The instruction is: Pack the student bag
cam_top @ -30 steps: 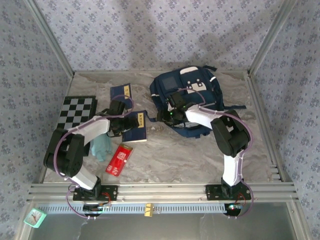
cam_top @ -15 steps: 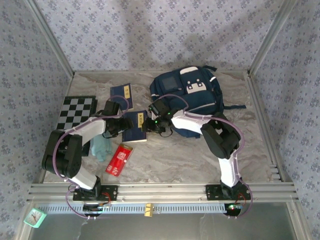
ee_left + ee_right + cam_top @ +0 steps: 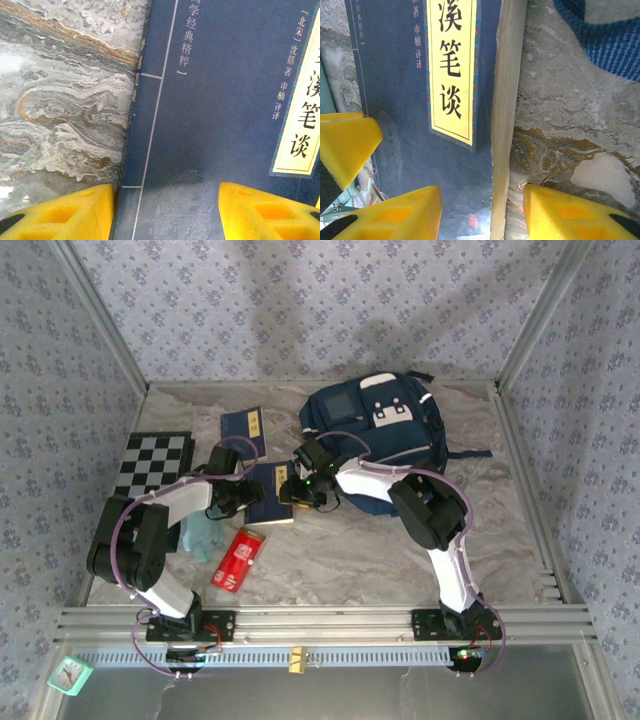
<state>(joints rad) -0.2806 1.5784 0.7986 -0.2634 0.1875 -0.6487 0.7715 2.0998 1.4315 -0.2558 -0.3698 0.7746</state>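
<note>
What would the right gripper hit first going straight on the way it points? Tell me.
Most likely the navy book: the right gripper points down with open jaws straddling its page edge, one finger over the cover, one over the marble table. How close is unclear.

You are viewing overhead picture under soft, even light; faint shadows are falling across back wall (image 3: 300,310). In your wrist pictures, yellow fingertips (image 3: 60,212) are blurring at bottom edge; book print (image 3: 451,60) is reading sharp.
</note>
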